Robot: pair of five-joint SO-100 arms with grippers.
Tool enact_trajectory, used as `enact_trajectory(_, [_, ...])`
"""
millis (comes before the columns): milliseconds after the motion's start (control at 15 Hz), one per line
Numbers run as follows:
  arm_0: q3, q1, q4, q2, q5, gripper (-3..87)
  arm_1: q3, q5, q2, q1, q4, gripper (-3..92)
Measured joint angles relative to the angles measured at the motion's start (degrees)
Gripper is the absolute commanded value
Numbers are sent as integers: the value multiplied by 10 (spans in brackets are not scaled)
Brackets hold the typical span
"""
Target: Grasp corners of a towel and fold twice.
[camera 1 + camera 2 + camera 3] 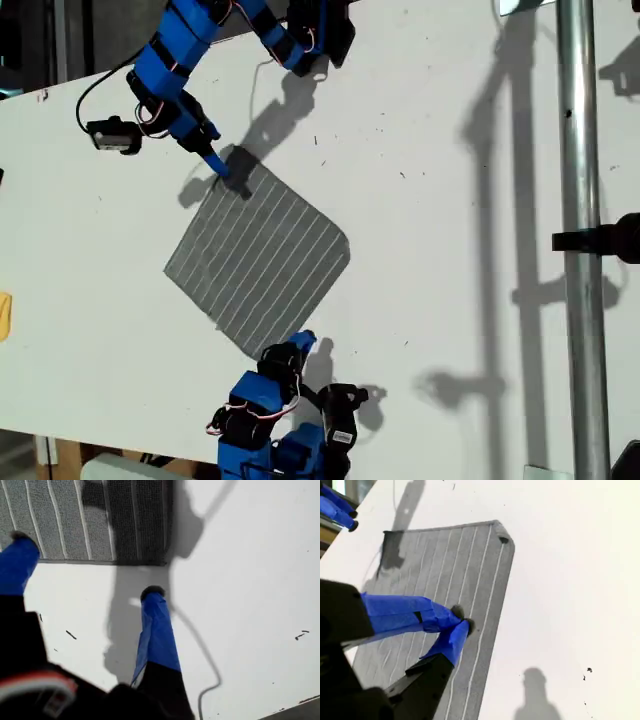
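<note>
Exterior view: the grey white-striped square towel (258, 268) lies flat mid white table (430, 250). First wrist view: my first gripper (85, 565) spreads wide beside a rounded corner (159, 557). Second wrist view: my second gripper (461, 620) is pinched together above the towel's edge

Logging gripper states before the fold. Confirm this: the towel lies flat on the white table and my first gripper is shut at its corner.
Wrong in one respect: my first gripper is open, not shut. The first wrist view shows its jaws spread apart at the corner. The towel does lie flat on the white table.
</note>
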Motion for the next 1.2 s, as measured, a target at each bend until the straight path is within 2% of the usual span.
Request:
enact_trajectory(600, [-109, -11, 19, -95, 37, -27, 28, -35, -105, 2, -101, 379])
enact_trajectory(733, [-109, -12, 20, -101, 37, -27, 17, -45, -180, 7, -114, 293])
enact_trajectory(800, [-109, -13, 23, -104, 37, -27, -5, -48, -221, 13, -117, 147])
enact_trajectory(867, [-109, -13, 26, -107, 37, -27, -29, -49, -248, 17, -113, 46])
enact_trajectory(1067, [-145, -18, 34, -133, 40, -27, -57, -52, -263, 12, -118, -2])
enact_trajectory(1200, [-167, -25, 35, -165, 50, -27, -58, -53, -264, 2, -122, -2])
